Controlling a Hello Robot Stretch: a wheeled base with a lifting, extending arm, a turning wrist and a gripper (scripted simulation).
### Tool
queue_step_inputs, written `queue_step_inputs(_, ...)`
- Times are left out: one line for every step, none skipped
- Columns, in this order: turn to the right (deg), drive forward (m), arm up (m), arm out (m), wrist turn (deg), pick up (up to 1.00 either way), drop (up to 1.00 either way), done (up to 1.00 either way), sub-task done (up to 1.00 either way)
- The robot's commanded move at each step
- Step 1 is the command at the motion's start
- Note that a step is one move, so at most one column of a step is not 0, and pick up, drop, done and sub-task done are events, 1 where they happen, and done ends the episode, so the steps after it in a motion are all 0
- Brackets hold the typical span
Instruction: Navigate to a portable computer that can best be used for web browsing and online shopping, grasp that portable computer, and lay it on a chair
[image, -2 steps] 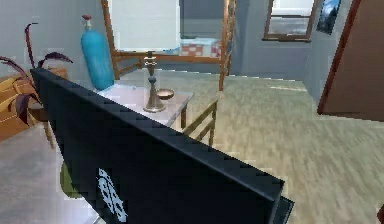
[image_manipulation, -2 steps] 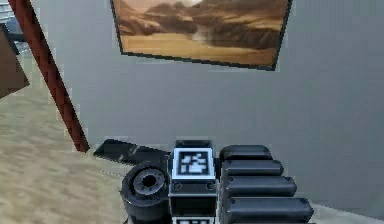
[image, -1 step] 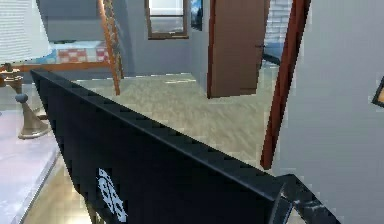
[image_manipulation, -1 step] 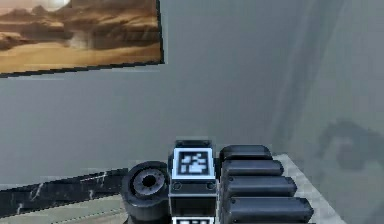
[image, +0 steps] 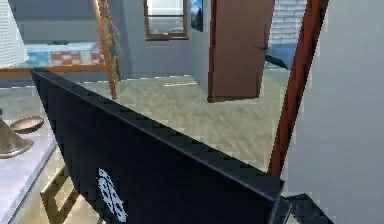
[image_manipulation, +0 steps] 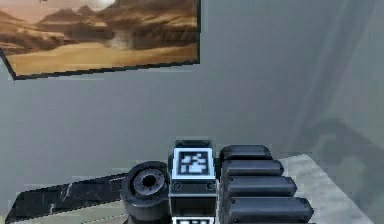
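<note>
Gripper (image_manipulation: 146, 192) appears as a dark round body low in the arm side view, just left of the white marker square (image_manipulation: 193, 165). Its far end cannot be made out, so I cannot tell whether it holds anything or how its fingers stand. The arm (image_manipulation: 255, 180) to the right of the marker looks short, with its segments nested close together. I judge that this keeps the load near the robot's body, which suits driving more than reaching.

Left of the gripper, at the same low height, lies a dark streaked slab (image_manipulation: 70, 196); whether the gripper touches it cannot be told. High on the grey wall beyond the gripper hangs a desert landscape painting (image_manipulation: 100, 35).

In the forward view a wide dark panel (image: 150, 150) with a white emblem crosses the foreground on a slant. Its flat shape and colour suggest the laptop's lid, so it is probably the portable computer, close to the robot and raised above the floor.

Farther away are a pale table (image: 20, 175) with a small bowl (image: 28, 125), and beside it a wooden frame (image: 60, 195), possibly a chair. If so, it is the nearest place to lay the computer. A brown door (image: 240, 50) stands ajar well beyond.
</note>
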Motion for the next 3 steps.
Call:
queue_step_inputs(12.0, 0.00, 0.00, 0.00, 0.0, 0.00, 0.00, 0.00, 0.00)
queue_step_inputs(0.0, 0.30, 0.00, 0.00, 0.0, 0.00, 0.00, 0.00, 0.00)
queue_step_inputs(-3.0, 0.00, 0.00, 0.00, 0.0, 0.00, 0.00, 0.00, 0.00)
